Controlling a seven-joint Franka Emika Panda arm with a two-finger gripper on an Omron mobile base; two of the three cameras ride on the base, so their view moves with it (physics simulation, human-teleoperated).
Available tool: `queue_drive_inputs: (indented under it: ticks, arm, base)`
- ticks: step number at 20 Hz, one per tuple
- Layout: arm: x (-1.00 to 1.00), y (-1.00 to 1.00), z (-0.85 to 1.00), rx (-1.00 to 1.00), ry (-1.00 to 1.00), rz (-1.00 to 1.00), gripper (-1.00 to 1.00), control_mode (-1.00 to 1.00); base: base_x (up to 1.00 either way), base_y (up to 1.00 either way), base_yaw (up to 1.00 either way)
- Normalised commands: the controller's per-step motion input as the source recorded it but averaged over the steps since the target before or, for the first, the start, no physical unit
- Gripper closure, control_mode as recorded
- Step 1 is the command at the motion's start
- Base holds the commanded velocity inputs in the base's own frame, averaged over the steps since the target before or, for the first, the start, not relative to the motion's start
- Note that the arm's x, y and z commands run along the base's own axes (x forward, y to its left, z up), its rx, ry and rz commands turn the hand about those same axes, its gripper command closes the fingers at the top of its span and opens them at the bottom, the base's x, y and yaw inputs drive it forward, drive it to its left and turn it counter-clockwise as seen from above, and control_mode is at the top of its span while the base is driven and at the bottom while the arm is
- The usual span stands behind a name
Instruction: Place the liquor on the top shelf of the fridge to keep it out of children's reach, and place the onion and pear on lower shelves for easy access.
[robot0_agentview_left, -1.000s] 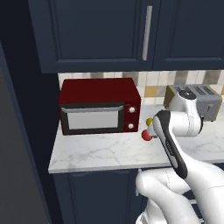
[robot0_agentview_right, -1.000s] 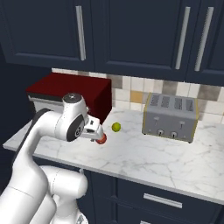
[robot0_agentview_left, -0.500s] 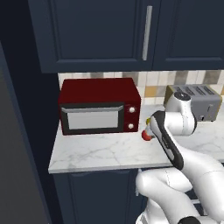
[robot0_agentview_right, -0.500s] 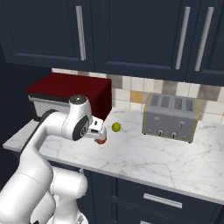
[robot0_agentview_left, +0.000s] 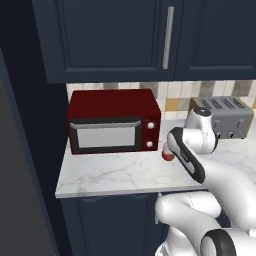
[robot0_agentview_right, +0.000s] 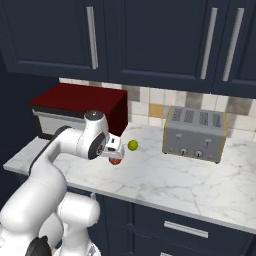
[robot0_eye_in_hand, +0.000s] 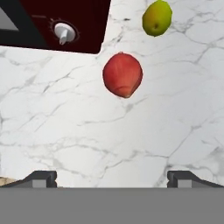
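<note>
The onion (robot0_eye_in_hand: 123, 74), a small red ball, lies on the marble counter just in front of the microwave's right corner. It is partly hidden behind my hand in the right base view (robot0_agentview_right: 116, 161) and peeks out beside the arm (robot0_agentview_left: 166, 157). The pear (robot0_eye_in_hand: 156, 17), yellow-green and smaller, sits a little beyond it (robot0_agentview_right: 132, 145). My gripper (robot0_eye_in_hand: 113, 178) hovers above the counter short of the onion, open, with nothing between its fingers. The liquor and the fridge's shelves are out of view.
A dark red microwave (robot0_agentview_left: 114, 121) stands at the counter's left, and a silver toaster (robot0_agentview_right: 194, 133) at the right against the tiled wall. Navy cabinets (robot0_agentview_right: 150, 40) hang overhead. A tall grey panel (robot0_agentview_left: 17, 200) rises past the counter's left end.
My arm has bent forward and brought the hand a little closer to the onion. The onion and pear have stayed put, and the jaws remain open.
</note>
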Motion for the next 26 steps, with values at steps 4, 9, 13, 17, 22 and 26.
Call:
queue_drive_inputs:
  ticks: [4, 9, 13, 17, 22, 26]
  arm:
    - [0.28, 0.00, -0.21, 0.00, 0.00, 0.00, -1.00, -1.00]
    - [0.27, -0.02, -0.21, 0.00, 0.00, 0.00, -1.00, -1.00]
    - [0.21, -0.08, -0.24, 0.00, 0.00, 0.00, -1.00, -1.00]
    - [0.23, -0.05, -0.22, 0.00, 0.00, 0.00, -1.00, -1.00]
    - [0.23, -0.01, -0.20, 0.00, 0.00, 0.00, -1.00, -1.00]
    - [0.25, 0.00, -0.17, 0.00, 0.00, 0.00, -1.00, -1.00]
  base:
    - [0.00, 0.00, 0.00]
    - [0.00, 0.00, 0.00]
    - [0.00, 0.00, 0.00]
    - [0.00, 0.00, 0.00]
    - [0.00, 0.00, 0.00]
    - [0.00, 0.00, 0.00]
